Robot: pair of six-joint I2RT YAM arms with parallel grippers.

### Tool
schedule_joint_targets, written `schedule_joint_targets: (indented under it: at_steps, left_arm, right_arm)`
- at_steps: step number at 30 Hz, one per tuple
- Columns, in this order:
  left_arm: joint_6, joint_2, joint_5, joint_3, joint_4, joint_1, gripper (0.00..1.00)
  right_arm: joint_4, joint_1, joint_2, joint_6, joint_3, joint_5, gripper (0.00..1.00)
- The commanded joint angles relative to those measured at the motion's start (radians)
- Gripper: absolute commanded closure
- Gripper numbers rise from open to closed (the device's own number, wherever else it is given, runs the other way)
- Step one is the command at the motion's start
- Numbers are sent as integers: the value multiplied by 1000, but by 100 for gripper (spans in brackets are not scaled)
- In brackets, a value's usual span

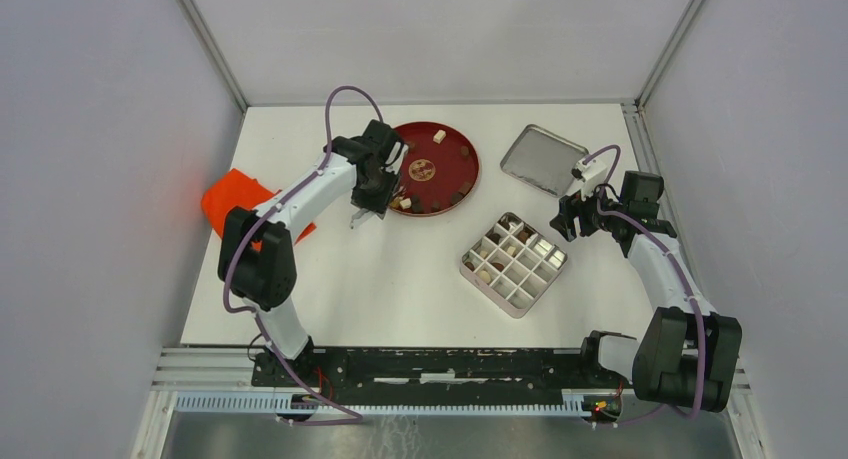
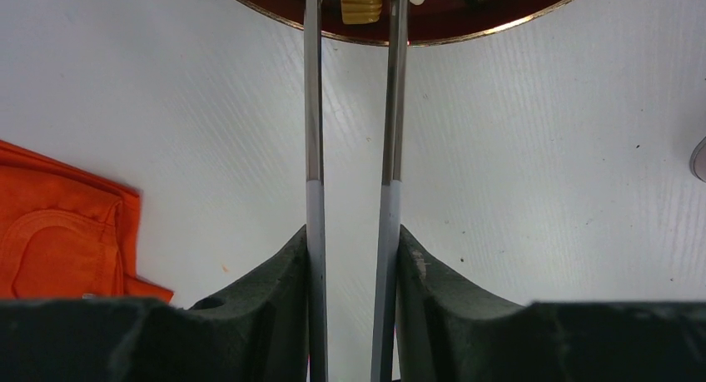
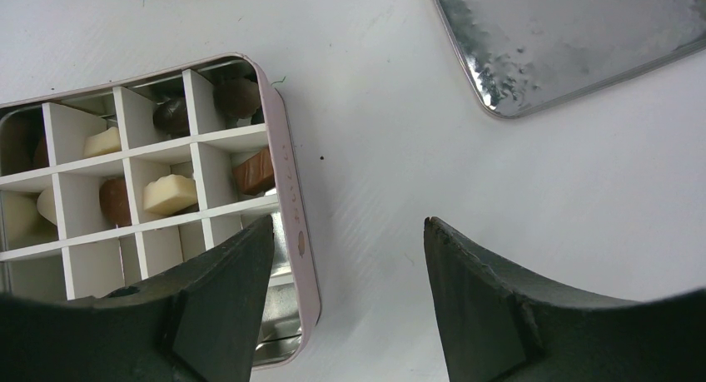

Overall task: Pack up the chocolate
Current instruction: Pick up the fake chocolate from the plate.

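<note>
Chocolate pieces lie on the red plate (image 1: 455,149), among them a white one (image 1: 439,136) and several at the near rim (image 1: 405,203). My left gripper (image 1: 385,197) (image 2: 354,232) is shut on metal tweezers (image 2: 314,149). The tweezer tips reach over the plate's rim (image 2: 466,20) and straddle a ribbed tan chocolate (image 2: 362,3). The pink divided box (image 1: 514,264) (image 3: 291,199) holds several chocolates, such as a cream one (image 3: 169,193) and a brown one (image 3: 252,172). My right gripper (image 1: 568,217) (image 3: 350,224) hangs open and empty just beside the box's right edge.
The box's metal lid (image 1: 543,159) (image 3: 574,41) lies at the back right, beyond the right gripper. An orange cloth (image 1: 232,201) (image 2: 58,232) sits at the left edge of the table, under the left arm.
</note>
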Motion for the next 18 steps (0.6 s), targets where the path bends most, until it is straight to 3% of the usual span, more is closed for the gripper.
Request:
schedule_joint_targets:
  at_steps: [1,6,10,18]
  left_arm:
    - [19,19,-22,16,-3,3,58]
    - [13,33,-12,42,-7,3,68]
    - [3,29,-11,69,-12,4,97]
    - [-29,-58,30,80,48,4,98]
  right_arm:
    - [13,-3,-2,-17,23,-22,28]
    - [13,-3,-5,-17,25,-22,28]
    - [13,-3,-6,-18,25,-22,28]
    - [12,-3,-10,-18,25,-23,28]
